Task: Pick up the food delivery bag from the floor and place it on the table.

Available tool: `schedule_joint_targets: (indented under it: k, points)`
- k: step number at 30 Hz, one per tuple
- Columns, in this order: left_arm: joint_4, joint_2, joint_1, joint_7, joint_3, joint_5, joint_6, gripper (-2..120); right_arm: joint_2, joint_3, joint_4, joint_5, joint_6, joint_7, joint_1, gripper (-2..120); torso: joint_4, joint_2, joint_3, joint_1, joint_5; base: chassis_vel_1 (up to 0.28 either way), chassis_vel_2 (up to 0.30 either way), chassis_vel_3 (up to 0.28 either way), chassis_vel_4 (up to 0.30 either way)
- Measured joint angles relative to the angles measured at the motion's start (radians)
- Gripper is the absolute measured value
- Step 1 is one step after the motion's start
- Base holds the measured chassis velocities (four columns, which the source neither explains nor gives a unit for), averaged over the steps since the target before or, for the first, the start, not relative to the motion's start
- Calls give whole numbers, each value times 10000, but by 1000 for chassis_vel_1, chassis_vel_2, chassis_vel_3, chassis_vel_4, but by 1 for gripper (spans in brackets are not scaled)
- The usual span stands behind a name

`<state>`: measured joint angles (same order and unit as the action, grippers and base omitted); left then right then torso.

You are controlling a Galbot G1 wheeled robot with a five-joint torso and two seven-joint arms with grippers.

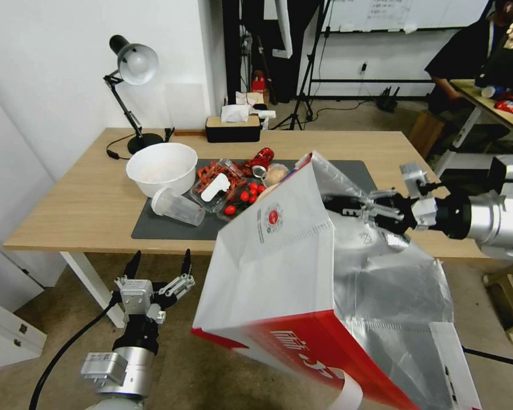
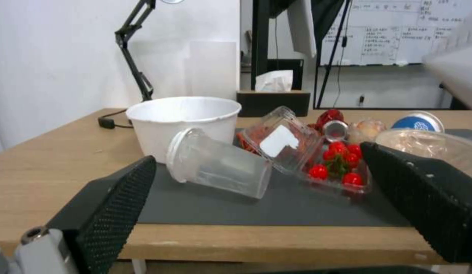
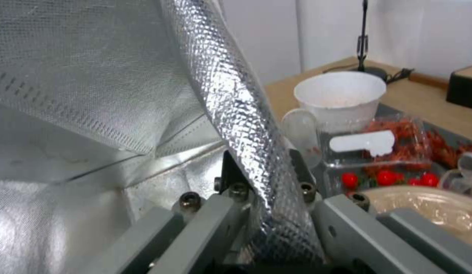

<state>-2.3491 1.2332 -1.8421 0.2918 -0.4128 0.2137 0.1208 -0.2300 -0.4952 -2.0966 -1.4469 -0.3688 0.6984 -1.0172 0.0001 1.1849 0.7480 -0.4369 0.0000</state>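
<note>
— Where's the bag?

— The big boxy red-and-white paper delivery bag with silver foil lining [image 1: 279, 267] hangs tilted in the air, off the stained brown-grey floor [image 1: 199, 370], in front of the near edge of the light-wood table with white legs [image 1: 74, 210]. Its open mouth leans toward the right arm.

— What holds it?

— The right hand [image 1: 347, 208], reaching in from the right, is clamped on the bag's upper rim. In the right wrist view the foil edge [image 3: 246, 125] runs down between the grey fingers [image 3: 348, 232], pinched there.

— And the left hand?

— The left hand [image 1: 157, 267] sits low, below the table's front edge and left of the bag, its black-tipped fingers spread wide with nothing between them.

— What's on the table?

— On the dark grey mat [image 1: 171, 225]: a white round bowl [image 1: 161, 168], a clear plastic cup lying on its side [image 1: 176, 208], a clear clamshell box with red cherry tomatoes [image 1: 242, 196], and what may be a red can [image 1: 262, 156]. A black desk lamp [image 1: 132, 74] stands at the back left.
</note>
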Motion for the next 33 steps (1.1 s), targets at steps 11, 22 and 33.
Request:
schedule_joint_targets:
  k: [11,22,33]
  points:
    - [-158,-12,-104,18,-26,-36,80,100,12,116,-81,-1518,208,-1190,851,0,0,-5,-2,2,1,0,0,0,0]
    - [-265,-97,-81,0,-78,-53,106,100,-317,455,7,-3977,1122,-3778,2282,0,1,-9,-5,4,-1,0,0,0,0]
    - [-3,-165,139,18,-51,46,36,100,-749,871,379,-3922,2183,-6485,3158,0,0,-11,-5,5,0,0,0,0,0]
